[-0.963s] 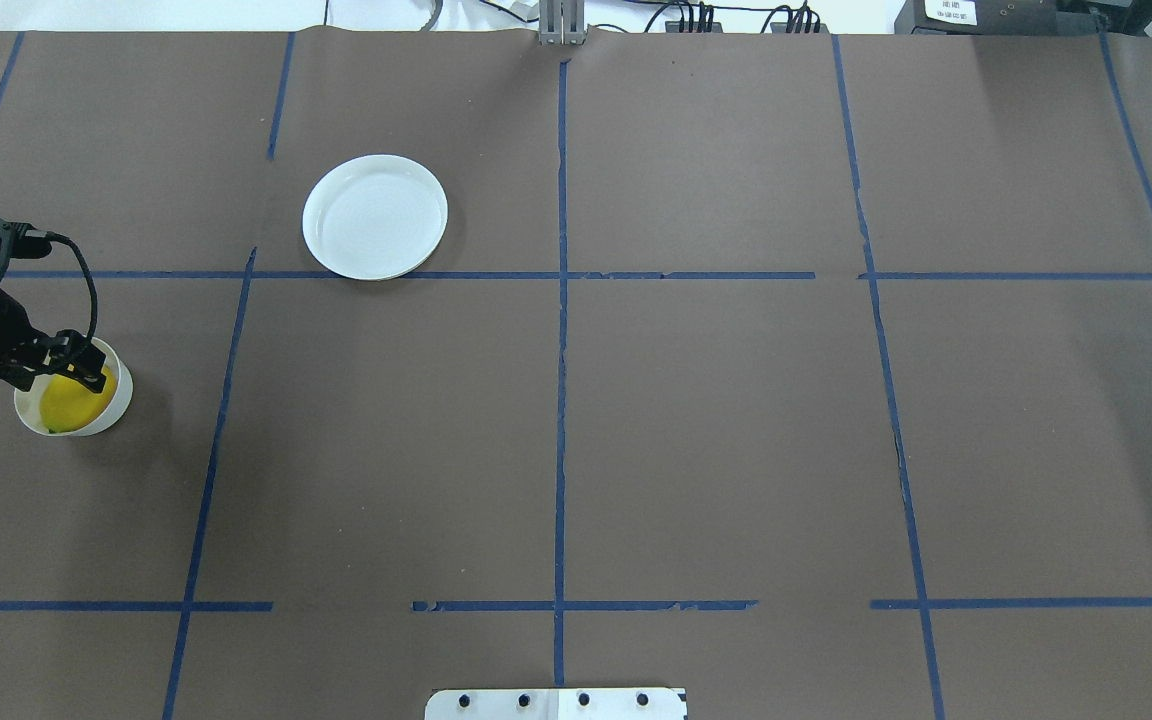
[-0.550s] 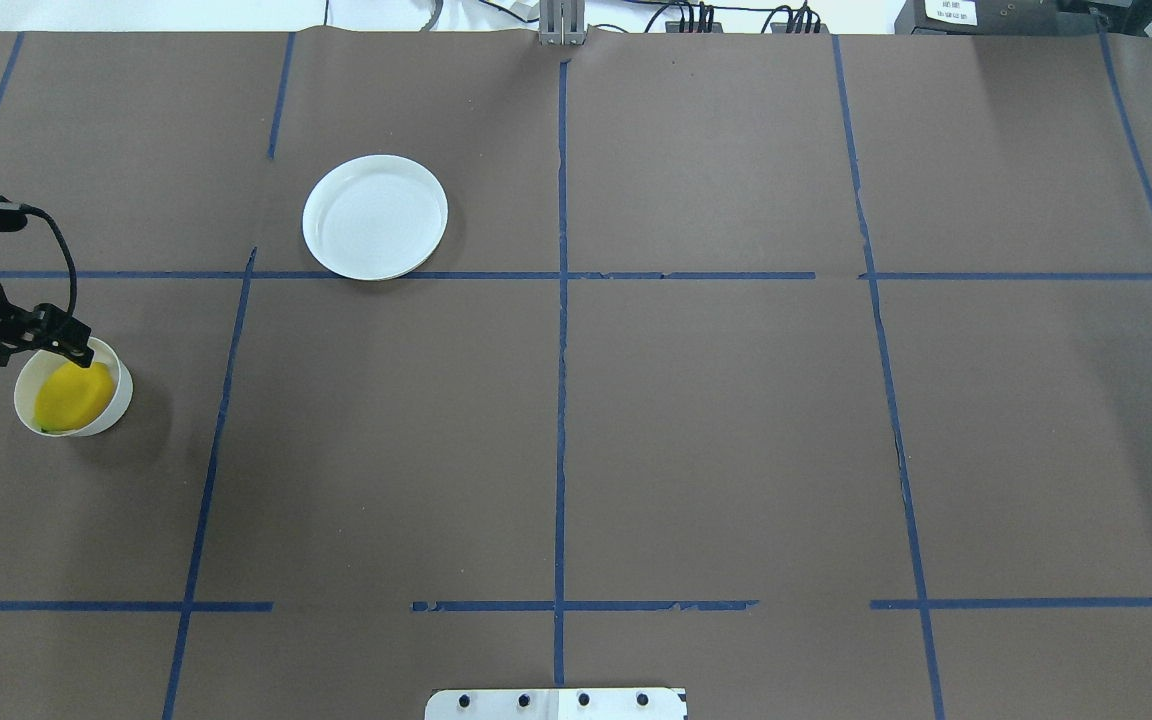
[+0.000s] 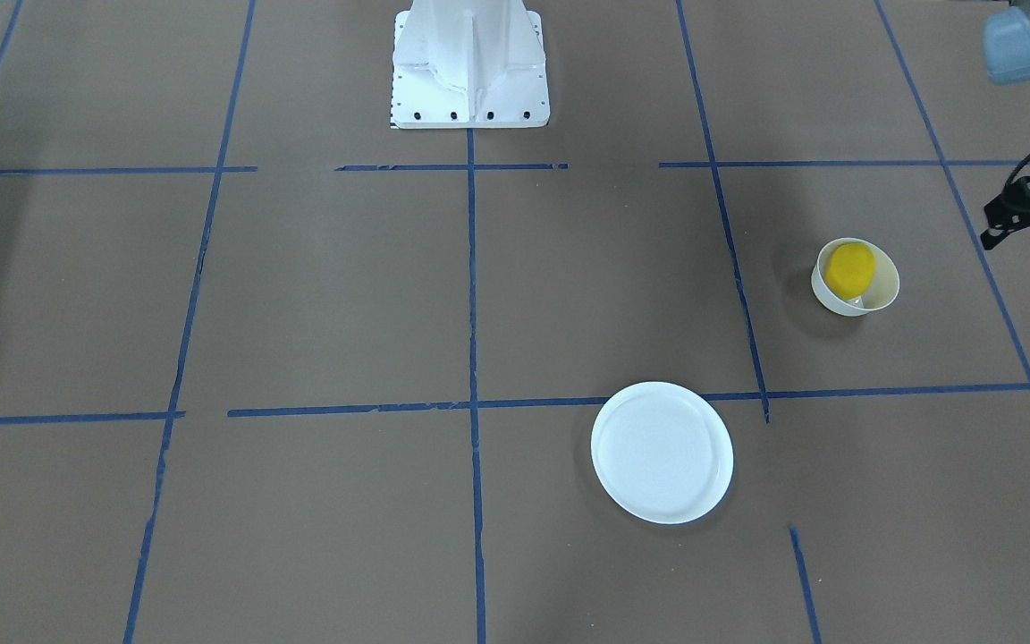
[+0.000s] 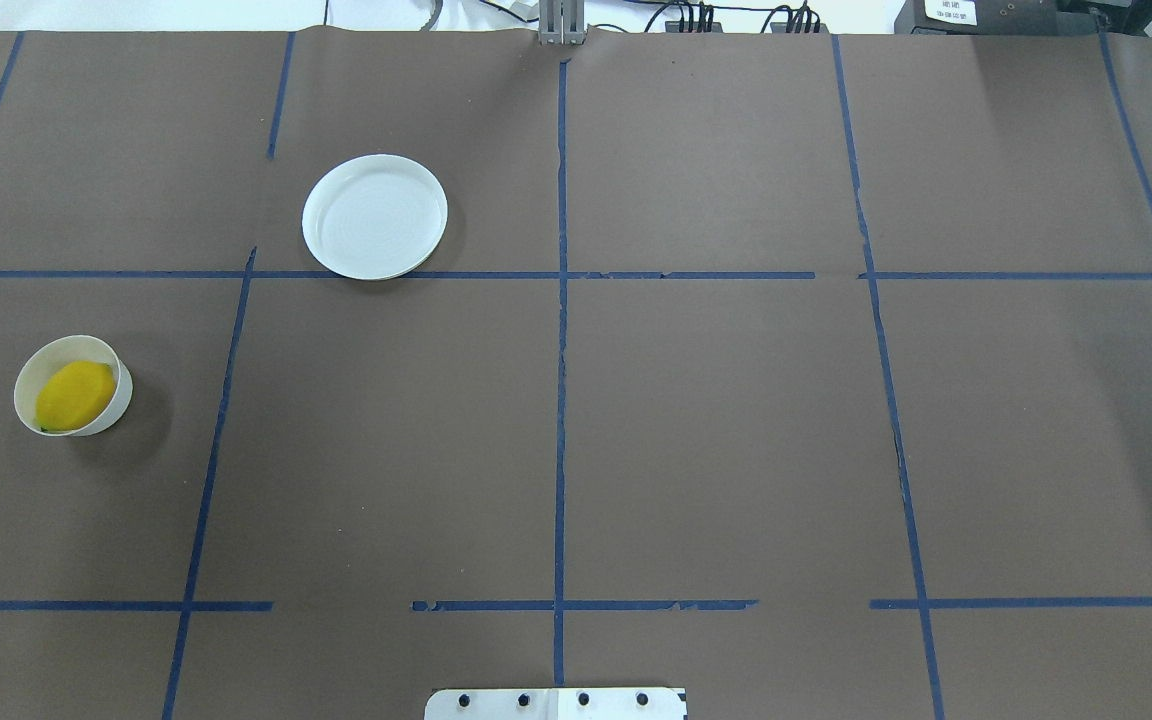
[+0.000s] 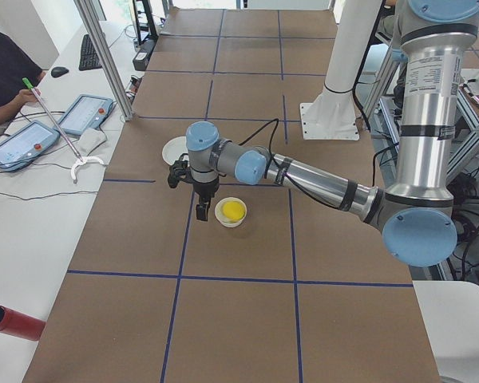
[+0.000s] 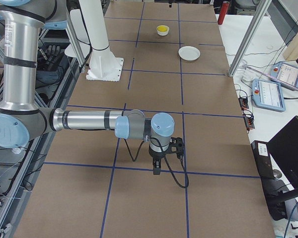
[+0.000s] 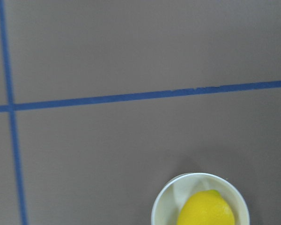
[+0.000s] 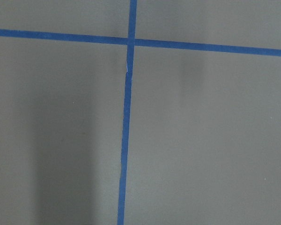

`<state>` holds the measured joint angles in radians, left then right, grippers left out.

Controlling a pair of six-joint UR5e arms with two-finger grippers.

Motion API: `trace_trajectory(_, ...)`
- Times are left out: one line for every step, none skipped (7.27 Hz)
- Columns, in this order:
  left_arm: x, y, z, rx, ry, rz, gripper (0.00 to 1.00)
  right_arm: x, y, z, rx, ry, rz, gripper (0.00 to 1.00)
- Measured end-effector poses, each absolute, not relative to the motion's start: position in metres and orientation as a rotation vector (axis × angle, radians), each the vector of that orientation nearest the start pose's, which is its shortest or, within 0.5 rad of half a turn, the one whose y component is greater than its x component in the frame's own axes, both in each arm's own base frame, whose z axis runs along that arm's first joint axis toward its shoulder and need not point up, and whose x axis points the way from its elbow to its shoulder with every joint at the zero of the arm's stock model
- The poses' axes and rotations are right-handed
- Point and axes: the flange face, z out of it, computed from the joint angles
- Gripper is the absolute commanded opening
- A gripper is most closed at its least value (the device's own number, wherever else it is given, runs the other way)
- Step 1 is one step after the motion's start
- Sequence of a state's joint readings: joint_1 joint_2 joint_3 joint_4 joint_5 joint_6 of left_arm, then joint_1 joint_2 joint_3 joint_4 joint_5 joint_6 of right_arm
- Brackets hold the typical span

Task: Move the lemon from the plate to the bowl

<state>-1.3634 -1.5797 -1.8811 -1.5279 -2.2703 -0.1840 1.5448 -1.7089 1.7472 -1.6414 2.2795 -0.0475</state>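
Observation:
The yellow lemon point(image 4: 76, 395) lies inside the small white bowl point(image 4: 123, 397) at the table's left side, also in the front view point(image 3: 849, 270) and the left wrist view point(image 7: 206, 211). The flat white plate point(image 4: 374, 216) is empty, farther back and to the right of the bowl. My left gripper point(image 3: 1026, 240) hangs open and empty beside the bowl, apart from it, out of the overhead view. My right gripper point(image 6: 156, 168) hovers over bare table far from both dishes; it is open.
Blue tape lines grid the brown table. The white robot pedestal point(image 3: 470, 63) stands at the table's near middle edge. An operator point(image 5: 4, 76) sits at a side desk with tablets, and a red cylinder point(image 5: 8, 321) lies off the table.
My left gripper has drawn back from over the bowl and left the overhead view on the left. The lemon stays in the bowl.

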Motion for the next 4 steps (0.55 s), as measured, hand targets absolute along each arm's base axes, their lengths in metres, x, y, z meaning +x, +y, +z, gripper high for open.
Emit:
trace_trajectory(-0.013,-0.494,0.524,0.136,0.709,0.144,0.99,0.057,-0.432,0.647,-0.023,-0.709,-0.059,1.00)
trace_trajectory(-0.059,-0.488,0.550,0.136,0.694,0.150,0.99,0.057,-0.432,0.647,-0.023,-0.709,-0.059,1.00)
trace_trajectory(-0.108,-0.479,0.590,0.123,0.689,0.134,0.99,0.057,-0.432,0.647,-0.023,-0.709,-0.059,1.00)
trace_trajectory(-0.142,-0.471,0.623,0.106,0.694,0.114,1.00,0.057,-0.432,0.647,-0.023,-0.709,-0.059,1.00)
